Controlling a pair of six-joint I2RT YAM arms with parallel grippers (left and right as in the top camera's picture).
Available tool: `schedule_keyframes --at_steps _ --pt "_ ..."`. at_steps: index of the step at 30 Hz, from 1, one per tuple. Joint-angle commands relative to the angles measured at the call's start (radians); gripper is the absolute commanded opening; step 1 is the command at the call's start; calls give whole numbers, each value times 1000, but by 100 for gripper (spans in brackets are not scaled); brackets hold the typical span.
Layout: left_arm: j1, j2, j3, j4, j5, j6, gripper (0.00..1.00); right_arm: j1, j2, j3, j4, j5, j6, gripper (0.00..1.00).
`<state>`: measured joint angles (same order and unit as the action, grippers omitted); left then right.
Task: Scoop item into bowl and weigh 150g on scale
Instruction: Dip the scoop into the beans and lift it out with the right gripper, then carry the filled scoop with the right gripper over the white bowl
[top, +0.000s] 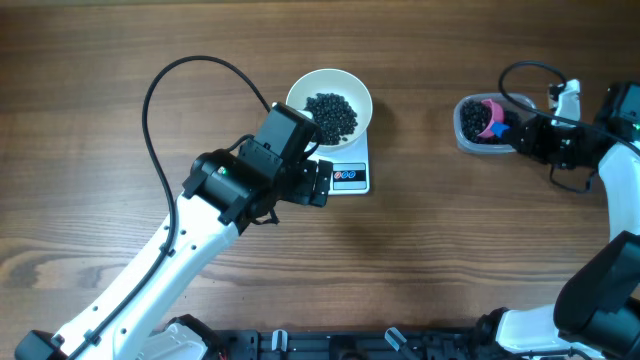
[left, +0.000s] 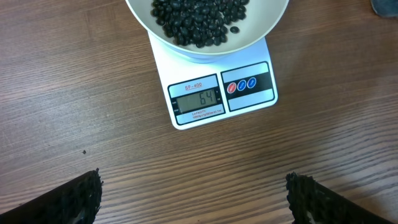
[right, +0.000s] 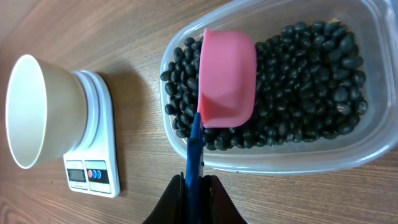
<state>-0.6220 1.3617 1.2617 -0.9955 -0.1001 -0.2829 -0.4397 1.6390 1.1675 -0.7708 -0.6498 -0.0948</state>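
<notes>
Over on the right side of the table (top: 430, 270), the right fingers (right: 175, 198) are squeezed shut on the thin blue handle (right: 194, 146) of a pink scoop (right: 227, 78). The handle sticks straight out in front of the fingers. The pink cup is at its far end, down among the black beans (right: 311, 81) in the clear tub (right: 373, 155). I cannot tell if the cup has beans in it. The white bowl (top: 298, 95) sits on top of the small scale (left: 249, 99), well apart from the tub and off to the left of the scoop. It has a heap of beans in it. The little screen (left: 198, 99) reads 64, so I think more beans are needed. The left arm is nearer the bowl, but the right arm has the scoop. To bring more beans, it would have to lift up and swing left with the cup held level. The left fingers (left: 74, 199) are spread wide apart with nothing between them. They hang just in front of the scale, pointing down at the table.
</notes>
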Motion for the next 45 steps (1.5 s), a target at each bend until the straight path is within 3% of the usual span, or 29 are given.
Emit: schedule_keyframes --at_steps 1,11,24,27,37,45 --pt "-5 1 16 0 2 -10 100 -27 13 2 -3 -72 28 5" --pt "-5 1 16 0 2 -10 100 -94 13 2 -13 -151 93 4" --pt "-5 1 16 0 2 -10 100 -277 13 2 -39 -497 200 4" --pt "-5 1 16 0 2 -10 100 -296 13 2 -54 -501 246 4" --pt "-5 1 16 0 2 -10 100 -294 13 2 -61 -708 253 4" --pt "-5 1 16 0 2 -10 100 -181 13 2 -58 -816 255 4"
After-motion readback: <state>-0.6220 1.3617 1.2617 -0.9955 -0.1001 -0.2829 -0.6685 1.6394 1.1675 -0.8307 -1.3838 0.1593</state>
